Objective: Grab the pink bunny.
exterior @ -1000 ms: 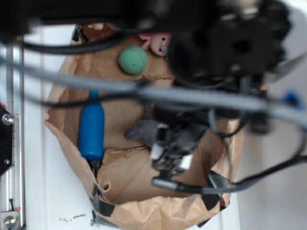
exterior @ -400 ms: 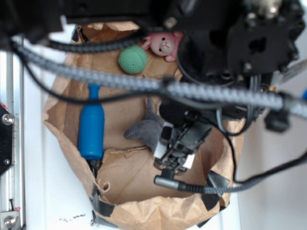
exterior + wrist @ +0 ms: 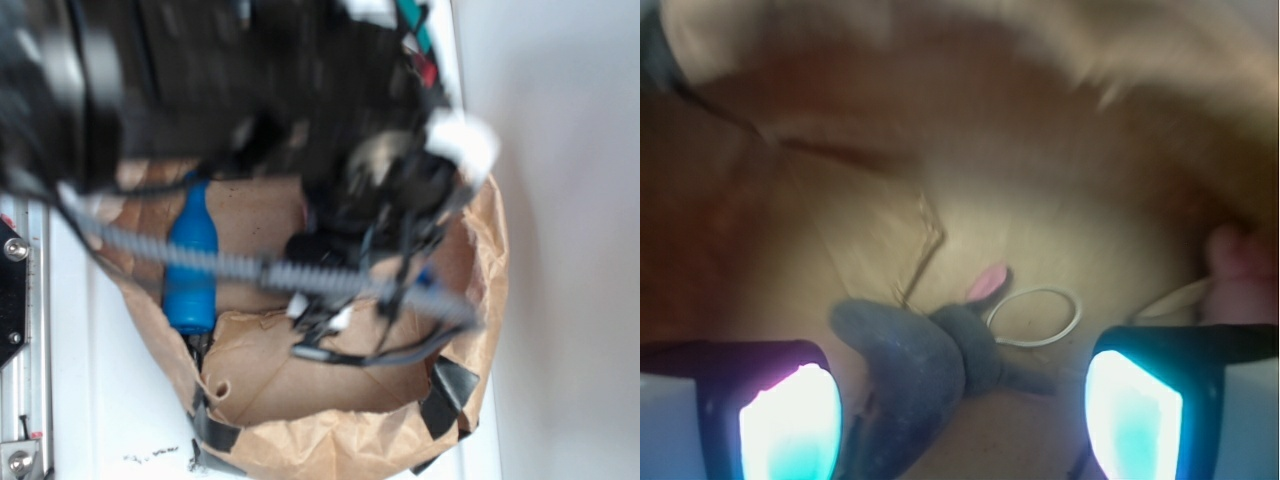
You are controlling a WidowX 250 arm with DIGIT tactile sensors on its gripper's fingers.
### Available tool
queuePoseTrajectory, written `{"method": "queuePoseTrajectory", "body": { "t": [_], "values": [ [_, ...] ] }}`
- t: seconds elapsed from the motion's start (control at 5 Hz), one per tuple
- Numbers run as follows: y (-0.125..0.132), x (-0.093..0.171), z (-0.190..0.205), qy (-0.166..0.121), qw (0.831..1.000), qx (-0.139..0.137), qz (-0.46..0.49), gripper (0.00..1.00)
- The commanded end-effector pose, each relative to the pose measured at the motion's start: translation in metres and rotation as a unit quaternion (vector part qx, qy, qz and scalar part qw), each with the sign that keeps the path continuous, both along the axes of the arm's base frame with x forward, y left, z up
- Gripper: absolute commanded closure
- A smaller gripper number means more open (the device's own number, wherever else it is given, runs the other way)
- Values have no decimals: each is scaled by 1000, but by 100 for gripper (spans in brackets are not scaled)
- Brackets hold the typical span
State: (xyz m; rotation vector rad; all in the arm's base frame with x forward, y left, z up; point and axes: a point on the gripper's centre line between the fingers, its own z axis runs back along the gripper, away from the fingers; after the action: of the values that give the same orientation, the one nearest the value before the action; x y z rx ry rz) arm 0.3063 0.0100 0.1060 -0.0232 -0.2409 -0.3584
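I read the paper bag [image 3: 300, 380] as crumpled tan-brown, patched with dark grey tape [image 3: 445, 392]. Blue bottle [image 3: 190, 270] inside. My wrist view gives a grey plush [image 3: 915, 365], pink inner ear [image 3: 987, 283], white cord loop [image 3: 1035, 318].

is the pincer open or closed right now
Open. In the wrist view the pincer has both fingers wide apart, with the grey plush animal lying loose between them.

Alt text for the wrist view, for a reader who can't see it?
An open claw hovers over a grey plush animal lying on brown paper, glowing fingertips on either side. A pink shape, possibly the pink bunny, shows at the right edge.
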Motion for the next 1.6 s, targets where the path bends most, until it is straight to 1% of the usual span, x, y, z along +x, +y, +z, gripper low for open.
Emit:
{"method": "queuePoseTrajectory", "body": {
  "t": [0.0,0.2,0.4,0.6,0.8,1.0,1.2,1.4],
  "values": [
    [11,21,-27,-20,998,47,45,0],
    [18,30,-19,-44,994,60,78,0],
    [28,30,5,-62,991,52,111,0],
    [42,27,37,-51,988,16,142,0],
    [58,23,43,-54,982,25,180,0],
    [64,22,26,-62,965,82,241,0],
    [69,26,20,-62,956,88,274,0],
    [79,37,9,-69,935,80,339,0]
  ]
}}
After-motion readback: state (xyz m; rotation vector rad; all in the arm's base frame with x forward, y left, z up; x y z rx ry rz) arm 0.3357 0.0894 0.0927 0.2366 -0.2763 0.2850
